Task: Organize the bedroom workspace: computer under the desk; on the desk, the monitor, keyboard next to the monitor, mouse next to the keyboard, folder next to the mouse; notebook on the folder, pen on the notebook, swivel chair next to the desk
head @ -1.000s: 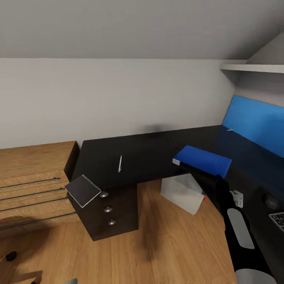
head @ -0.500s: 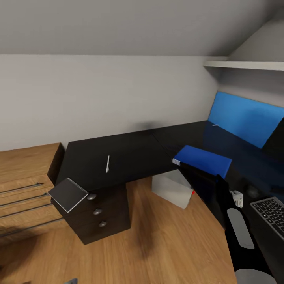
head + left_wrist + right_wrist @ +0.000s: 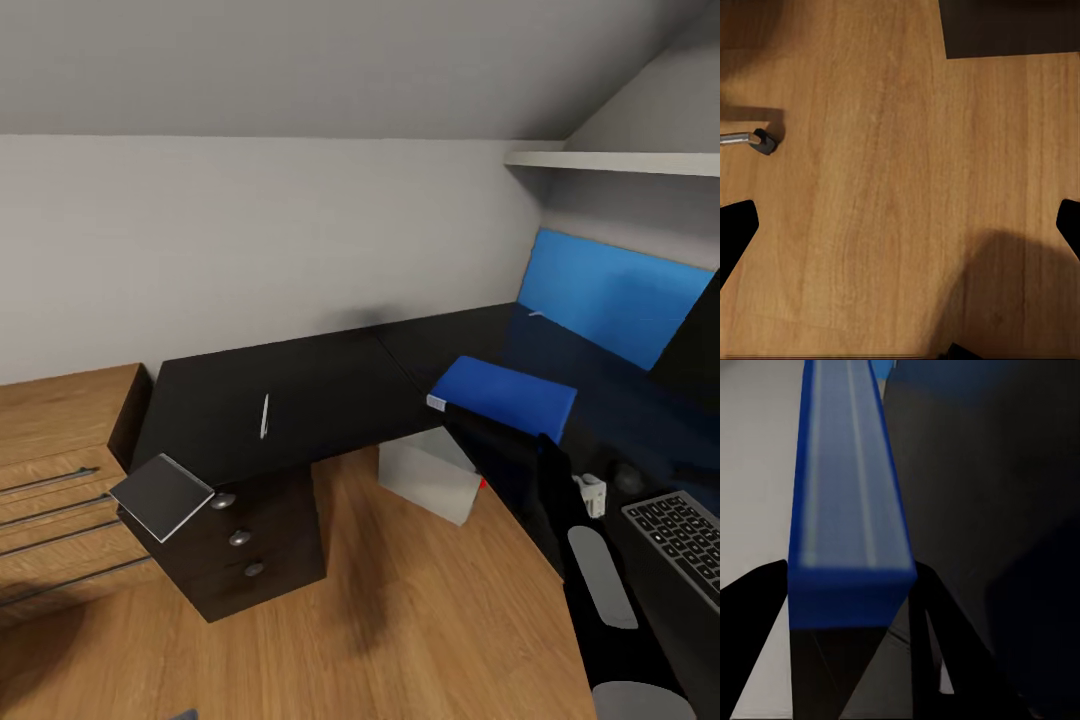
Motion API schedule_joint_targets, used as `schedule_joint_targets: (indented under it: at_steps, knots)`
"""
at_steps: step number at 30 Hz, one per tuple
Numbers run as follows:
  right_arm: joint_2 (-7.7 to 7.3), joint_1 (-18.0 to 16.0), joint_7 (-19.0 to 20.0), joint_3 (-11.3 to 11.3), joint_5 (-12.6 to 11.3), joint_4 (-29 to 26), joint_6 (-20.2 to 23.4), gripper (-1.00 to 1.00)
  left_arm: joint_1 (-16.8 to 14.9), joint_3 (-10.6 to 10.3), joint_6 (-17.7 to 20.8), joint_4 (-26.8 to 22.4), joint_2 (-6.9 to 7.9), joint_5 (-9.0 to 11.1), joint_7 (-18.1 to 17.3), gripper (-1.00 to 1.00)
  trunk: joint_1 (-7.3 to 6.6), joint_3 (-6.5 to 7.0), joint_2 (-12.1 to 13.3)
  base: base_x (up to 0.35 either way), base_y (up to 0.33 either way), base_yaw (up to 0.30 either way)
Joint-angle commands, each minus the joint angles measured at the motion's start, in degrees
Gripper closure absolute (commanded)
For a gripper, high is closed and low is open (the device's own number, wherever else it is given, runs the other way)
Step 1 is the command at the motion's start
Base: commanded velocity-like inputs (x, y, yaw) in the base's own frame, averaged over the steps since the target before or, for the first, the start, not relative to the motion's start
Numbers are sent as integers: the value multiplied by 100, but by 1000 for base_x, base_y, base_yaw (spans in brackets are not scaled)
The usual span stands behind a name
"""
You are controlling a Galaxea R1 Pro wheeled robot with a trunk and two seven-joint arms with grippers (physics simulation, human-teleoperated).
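Oak floor fills the foreground beneath the black desk. At the near right, the keyboard lies on the desk, with the mouse just beyond it. The right gripper is clamped on the folder, holding it above the desk's inner corner. Below it stands the computer. The notebook overhangs the desk's left end above a drawer cabinet; the pen lies farther in. The left gripper's fingers are spread wide over bare floor.
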Motion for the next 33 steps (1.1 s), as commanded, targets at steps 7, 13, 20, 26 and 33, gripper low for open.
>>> schedule_joint_targets:
  at_steps: [7,13,20,26,33]
  knots:
    - [1,-904,-120,317,-17,946,-632,100,-3,-61,-29,66,-64,57,-5,-100,0,-5,-2,0,0,0]
    - [-3,-2273,-143,338,5,3034,-2049,100,-3,-58,-29,69,-67,62,-5,-100,0,-5,-2,0,0,0]
    - [154,-2458,-131,307,-85,3385,-2415,100,-3,-47,-37,69,-74,64,-5,-100,0,-5,-2,0,0,0]
    - [298,-2464,-116,298,-609,3427,-2432,100,-3,-39,-38,67,-76,64,-5,-100,0,-5,-2,0,0,0]
    - [322,-2463,-88,295,-744,3421,-2408,100,-3,-38,-131,68,-76,66,-5,-100,0,-5,-2,0,0,0]
